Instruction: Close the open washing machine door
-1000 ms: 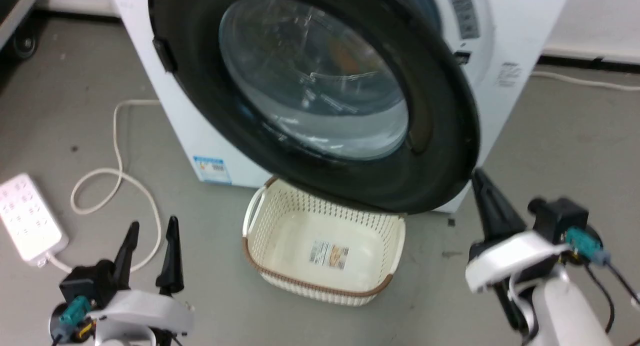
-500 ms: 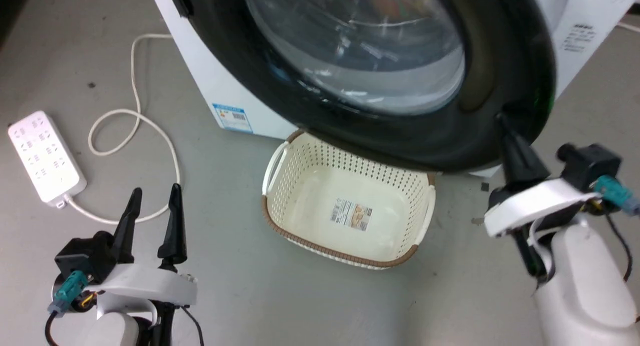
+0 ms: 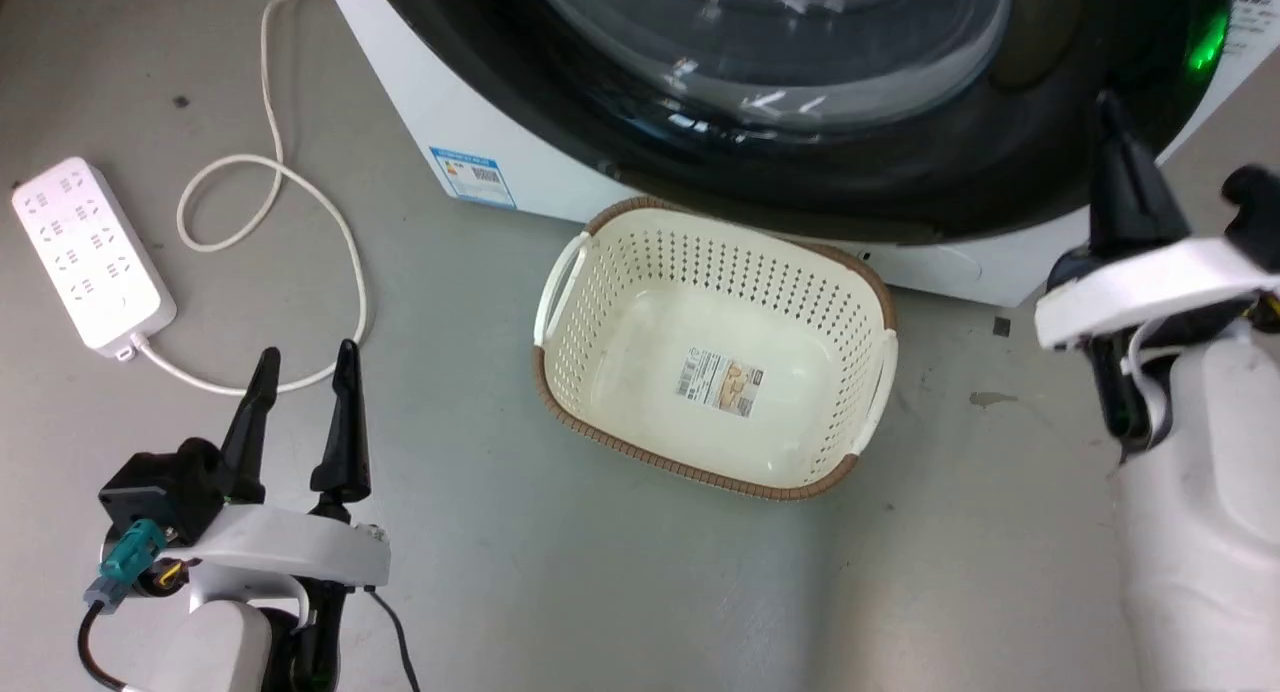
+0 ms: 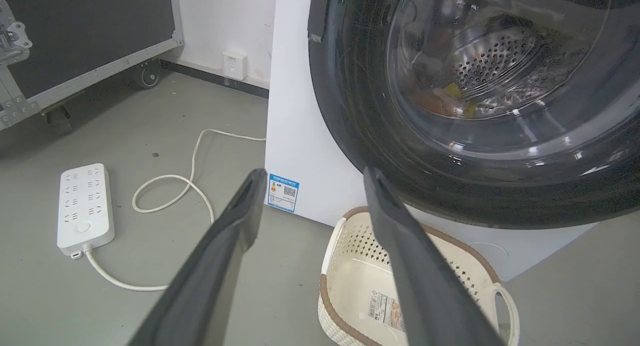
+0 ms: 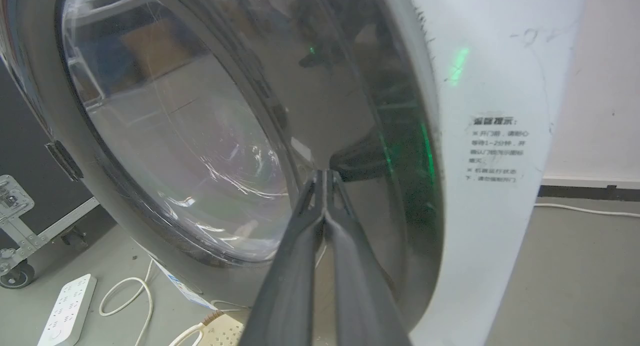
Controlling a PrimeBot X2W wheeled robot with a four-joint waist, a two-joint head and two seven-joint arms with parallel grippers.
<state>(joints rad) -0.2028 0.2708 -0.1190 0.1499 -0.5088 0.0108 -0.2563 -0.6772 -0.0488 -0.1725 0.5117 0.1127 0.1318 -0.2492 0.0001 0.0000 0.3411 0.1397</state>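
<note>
We face the washing machine [image 3: 425,72], a white box standing on the grey floor [image 3: 600,592]. The washing machine door [image 3: 850,197] lies flat over its front, or very nearly so; we cannot tell whether it is latched. Being round, the door has no long axis. Its broad face looks out from the machine towards us, the clear glass bowl in the middle and the glossy black rim all around. In the left wrist view we see the steel drum through the glass, and a dark hinge block [image 4: 318,11] on the rim's left side.

Our right gripper [image 3: 1108,107] has its jaws pressed tightly together with nothing between them. Its tips point at the black rim near the door's right edge and seem to touch it, just beside a dark recess [image 5: 357,161]. Our left gripper [image 3: 307,352] is held high over the floor, well apart from the machine, jaws spread wide and empty.

A cream perforated basket [image 3: 690,262] sits on the floor below the door. A white power strip [image 3: 90,257] and its looped cable [image 3: 350,272] lie to the left.
</note>
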